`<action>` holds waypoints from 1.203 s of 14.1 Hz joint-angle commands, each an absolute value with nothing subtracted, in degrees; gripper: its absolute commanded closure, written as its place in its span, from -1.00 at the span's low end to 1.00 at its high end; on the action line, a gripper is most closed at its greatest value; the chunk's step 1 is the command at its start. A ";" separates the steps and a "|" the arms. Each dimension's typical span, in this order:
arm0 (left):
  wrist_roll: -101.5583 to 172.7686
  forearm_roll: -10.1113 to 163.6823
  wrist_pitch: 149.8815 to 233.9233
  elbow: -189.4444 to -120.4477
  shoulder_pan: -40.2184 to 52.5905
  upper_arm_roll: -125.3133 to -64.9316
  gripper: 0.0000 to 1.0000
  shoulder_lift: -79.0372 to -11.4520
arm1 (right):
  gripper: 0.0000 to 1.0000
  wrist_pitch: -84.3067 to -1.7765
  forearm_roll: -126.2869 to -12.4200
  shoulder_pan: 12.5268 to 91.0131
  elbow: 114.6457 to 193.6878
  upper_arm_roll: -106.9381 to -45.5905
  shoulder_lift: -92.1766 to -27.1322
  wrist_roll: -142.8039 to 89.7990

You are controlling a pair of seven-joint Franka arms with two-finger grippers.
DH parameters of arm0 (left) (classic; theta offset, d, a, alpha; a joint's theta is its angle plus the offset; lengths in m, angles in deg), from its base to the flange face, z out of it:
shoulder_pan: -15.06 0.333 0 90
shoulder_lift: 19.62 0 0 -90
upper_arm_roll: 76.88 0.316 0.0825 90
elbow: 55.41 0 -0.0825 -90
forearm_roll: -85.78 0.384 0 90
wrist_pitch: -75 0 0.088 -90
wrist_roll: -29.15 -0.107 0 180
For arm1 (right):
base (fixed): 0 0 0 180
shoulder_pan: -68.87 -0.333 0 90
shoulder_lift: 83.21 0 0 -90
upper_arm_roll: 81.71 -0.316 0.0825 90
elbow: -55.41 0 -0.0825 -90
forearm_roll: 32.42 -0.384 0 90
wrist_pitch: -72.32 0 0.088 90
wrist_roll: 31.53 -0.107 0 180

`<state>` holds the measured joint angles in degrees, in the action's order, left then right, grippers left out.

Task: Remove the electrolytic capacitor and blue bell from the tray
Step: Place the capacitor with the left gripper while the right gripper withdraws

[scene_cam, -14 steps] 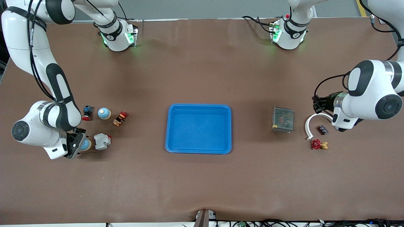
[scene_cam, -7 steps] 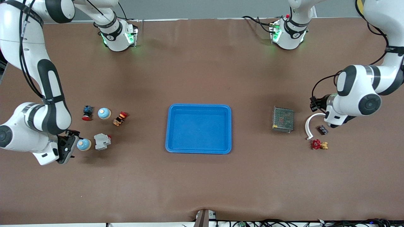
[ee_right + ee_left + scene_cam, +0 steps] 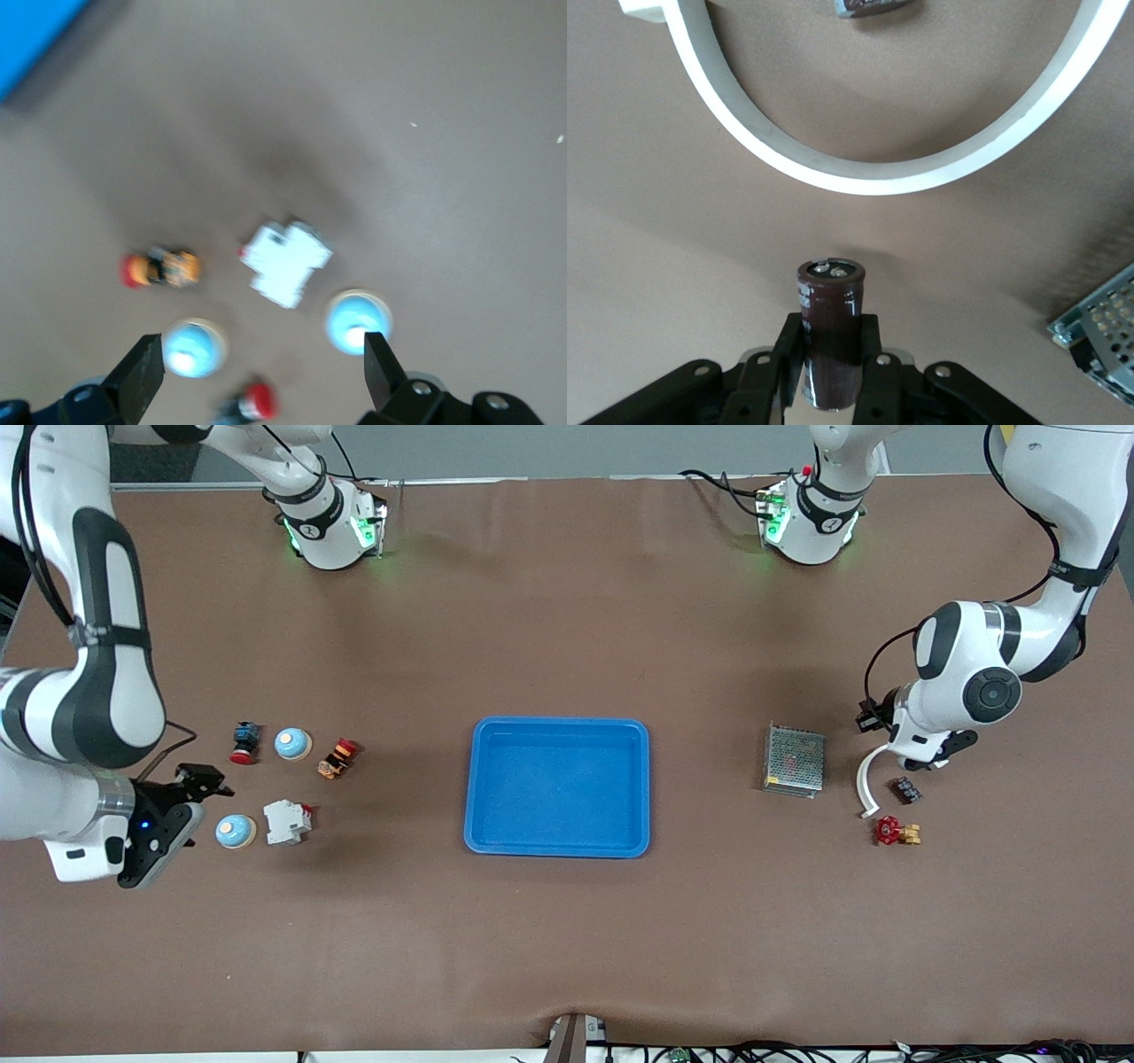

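My left gripper (image 3: 831, 332) is shut on a dark brown capacitor (image 3: 831, 292) and holds it upright just above the table, beside a white curved piece (image 3: 859, 177). In the front view the left gripper (image 3: 873, 719) is over the table between the mesh box and that white piece (image 3: 873, 775); the capacitor is hidden there. Two light blue bells stand at the right arm's end, one (image 3: 292, 744) farther from the camera and one (image 3: 236, 831) nearer. My right gripper (image 3: 202, 779) is open and empty, up above them. The right wrist view shows both bells (image 3: 195, 348) (image 3: 356, 320) below its gripper (image 3: 259, 372).
A blue tray (image 3: 558, 728) lies mid-table. By the bells are a white breaker (image 3: 287, 822), an orange-red button (image 3: 337, 757) and a blue-red button (image 3: 244, 742). At the left arm's end are a mesh box (image 3: 795, 760), a small dark part (image 3: 905, 789) and a red valve (image 3: 890, 831).
My right gripper has drawn back from the nearer bell toward the right arm's end, leaving it uncovered on the table. My left gripper has shifted a little toward the mesh box.
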<state>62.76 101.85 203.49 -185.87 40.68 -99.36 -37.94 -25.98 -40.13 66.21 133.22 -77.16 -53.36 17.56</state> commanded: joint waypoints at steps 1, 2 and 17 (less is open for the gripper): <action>62.03 103.44 205.87 -185.93 41.43 -99.47 1.00 -38.52 | -1.00 -21.39 -39.72 61.33 132.05 -76.88 -57.35 -1.83; 62.03 103.70 206.83 -185.84 41.78 -99.39 1.00 -39.74 | -1.00 -20.77 -39.71 59.40 132.05 -76.88 -58.67 -9.83; 62.90 104.41 191.48 -163.90 41.78 -105.79 -1.00 -39.40 | -1.00 -14.95 -39.72 55.42 138.52 -76.53 -71.22 -41.29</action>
<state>62.78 104.14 197.24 -170.48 42.00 -103.68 -39.50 -14.52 -40.06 54.88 132.17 -76.16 -64.91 -40.23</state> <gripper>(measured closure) 0.000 0.000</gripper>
